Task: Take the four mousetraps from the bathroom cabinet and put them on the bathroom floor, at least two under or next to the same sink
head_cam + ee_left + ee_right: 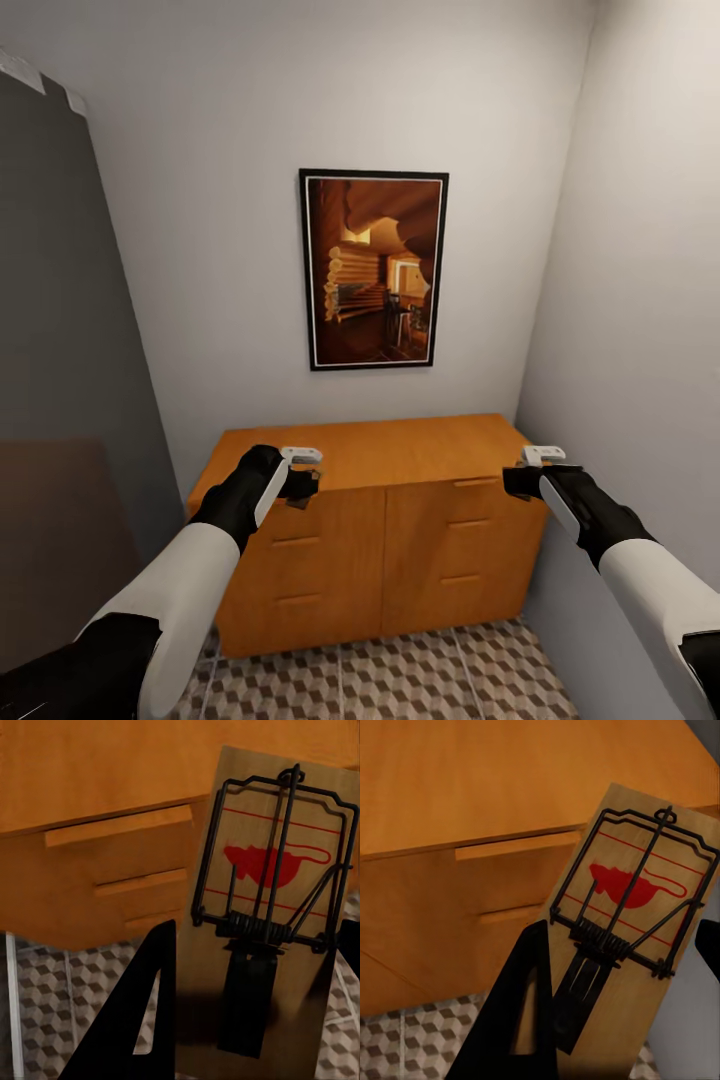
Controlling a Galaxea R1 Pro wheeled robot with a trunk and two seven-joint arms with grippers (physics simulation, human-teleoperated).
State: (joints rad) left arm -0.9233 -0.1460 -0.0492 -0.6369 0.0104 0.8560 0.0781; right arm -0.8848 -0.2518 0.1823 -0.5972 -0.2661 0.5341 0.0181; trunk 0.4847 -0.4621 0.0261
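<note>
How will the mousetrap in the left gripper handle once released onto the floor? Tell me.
The mousetrap is a flat wooden board, so likely stiff, light and unlikely to roll. Its wire spring looks set and might snap if jolted. The left gripper should lower it gently.

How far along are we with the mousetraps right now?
Two are in hand: the left hand grips one brown wooden mousetrap, and the right hand grips another. Both hang in front of the orange-brown wooden cabinet. None yet lies on the cube-patterned tile floor. The other two are unaccounted for.
</note>
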